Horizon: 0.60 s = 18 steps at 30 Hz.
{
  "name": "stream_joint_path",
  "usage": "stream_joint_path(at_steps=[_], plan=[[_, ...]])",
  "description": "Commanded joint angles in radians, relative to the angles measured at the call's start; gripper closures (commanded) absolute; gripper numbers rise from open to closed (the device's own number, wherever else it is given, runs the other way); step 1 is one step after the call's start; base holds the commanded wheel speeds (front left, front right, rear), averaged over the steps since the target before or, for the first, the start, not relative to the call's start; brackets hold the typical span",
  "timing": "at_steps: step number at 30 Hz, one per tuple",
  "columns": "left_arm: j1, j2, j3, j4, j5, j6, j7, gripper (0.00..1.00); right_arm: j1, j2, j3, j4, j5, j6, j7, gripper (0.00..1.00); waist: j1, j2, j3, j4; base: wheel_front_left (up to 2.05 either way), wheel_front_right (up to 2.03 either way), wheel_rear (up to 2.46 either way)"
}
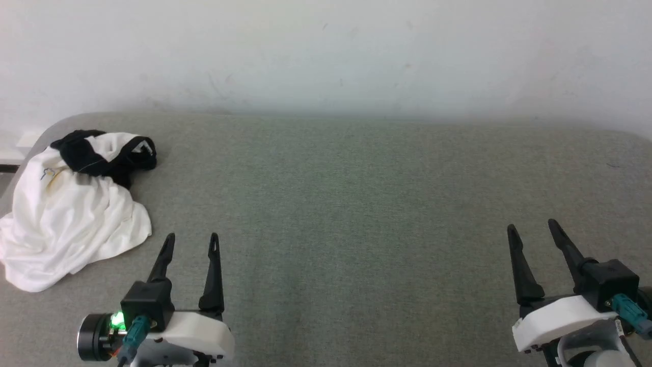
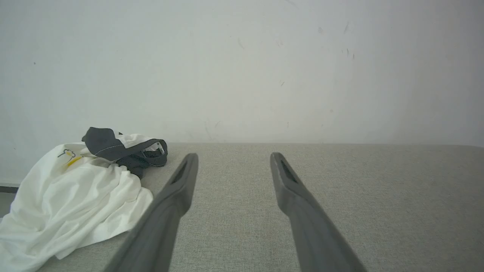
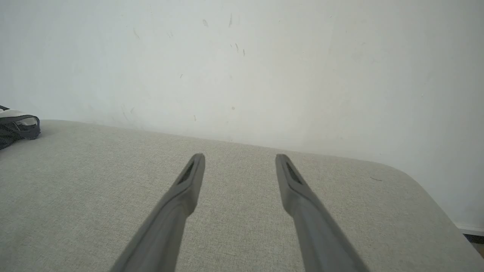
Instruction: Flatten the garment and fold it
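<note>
**Crumpled shirt at the far-left corner, both grippers spread and empty**

The garment (image 1: 71,214) lies in a crumpled heap on the far-left corner of the surface, with its white cloth reaching the left rim. The heap's long axis runs from the near left to the far right. Its black neckline (image 1: 135,153) is at the far end and points toward the wall. The white body spreads out at the near end.

The left wrist view shows a small print (image 2: 70,155), outlined in blue with a yellow mark, near the top of the white cloth. The head view shows it only faintly. The right wrist view catches just the dark collar end at its left edge.

The left gripper (image 1: 192,237) hovers just beside the near edge of the heap without touching it. Its fingers are set wide apart with nothing between them. The right gripper (image 1: 532,225) is well apart from the garment on the opposite side, equally wide and empty.

The padded surface (image 1: 356,204) is covered in grey woven fabric and has rounded corners. It stands against a plain white wall (image 1: 326,51) with faint scuffs.
</note>
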Motion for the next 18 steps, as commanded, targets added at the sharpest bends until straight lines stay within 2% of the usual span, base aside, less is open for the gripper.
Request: stream_joint_path(at_steps=[1, 18], plan=[[0.018, -0.001, 0.003, -0.007, -0.006, 0.005, -0.015, 0.00, 0.008, 0.002, 0.004, 0.006, 0.007, 0.000, -0.012, 0.00, 0.0000, 0.0000, 0.001, 0.017, 0.00, 0.00, 0.00], [0.033, -0.001, 0.012, -0.006, -0.017, 0.003, -0.050, 0.00, 0.000, 0.002, 0.048, 0.040, -0.001, -0.001, -0.047, 0.00, 0.0000, 0.0000, -0.003, 0.121, 0.00, 0.00, 0.00]])
